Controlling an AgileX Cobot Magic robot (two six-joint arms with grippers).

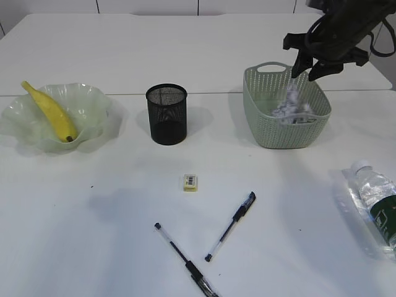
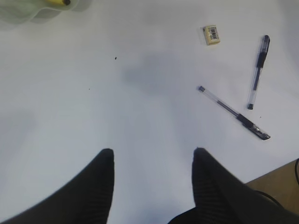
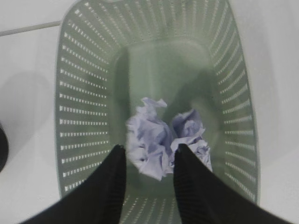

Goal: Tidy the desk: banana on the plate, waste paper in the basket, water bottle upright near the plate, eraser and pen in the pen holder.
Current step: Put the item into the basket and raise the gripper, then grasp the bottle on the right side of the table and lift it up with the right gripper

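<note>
Lying nearest the front edge of the surface (image 1: 124, 235), two pens: one (image 1: 185, 260) angled toward the lower right, the other (image 1: 231, 226) just beside it, tips well apart. Eraser (image 1: 190, 182) sits a little beyond them, apart from both. Water bottle (image 1: 377, 204) lies on its side at the right edge, cap pointing away. Left tool (image 2: 152, 163) hangs above bare surface, fingers spread, nothing between them. Mid-row: banana (image 1: 52, 112) rests on the plate (image 1: 93, 102) at left; pen holder (image 1: 166, 114) upright at centre; basket (image 1: 266, 133) to the right. Crumpled paper (image 3: 163, 135) is inside the basket, blurred in the exterior view. Right tool (image 3: 149, 154) hovers over it, fingers parted, paper released.
</note>
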